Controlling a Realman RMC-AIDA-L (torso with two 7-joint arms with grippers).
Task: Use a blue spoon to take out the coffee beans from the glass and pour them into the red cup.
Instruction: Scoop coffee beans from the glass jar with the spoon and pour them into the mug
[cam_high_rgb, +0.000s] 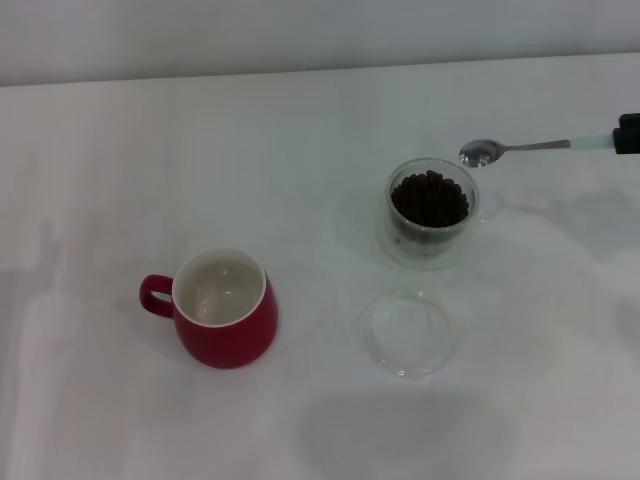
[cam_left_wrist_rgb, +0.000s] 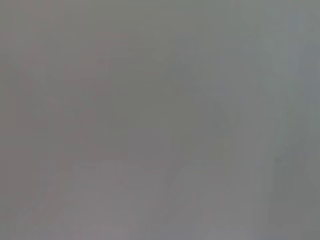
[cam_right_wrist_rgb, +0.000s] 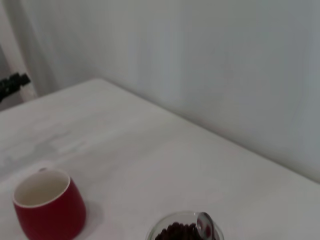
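Overhead head view and low right wrist view, both on glass (cam_high_rgb: 430, 210) and red cup (cam_high_rgb: 225, 310).

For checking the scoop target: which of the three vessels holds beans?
The glass, beside the spoon; the red cup and flat dish look empty.

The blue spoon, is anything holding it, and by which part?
Yes. The right gripper holds the blue spoon by the far end of its pale blue handle, bowl hovering beside the glass rim.
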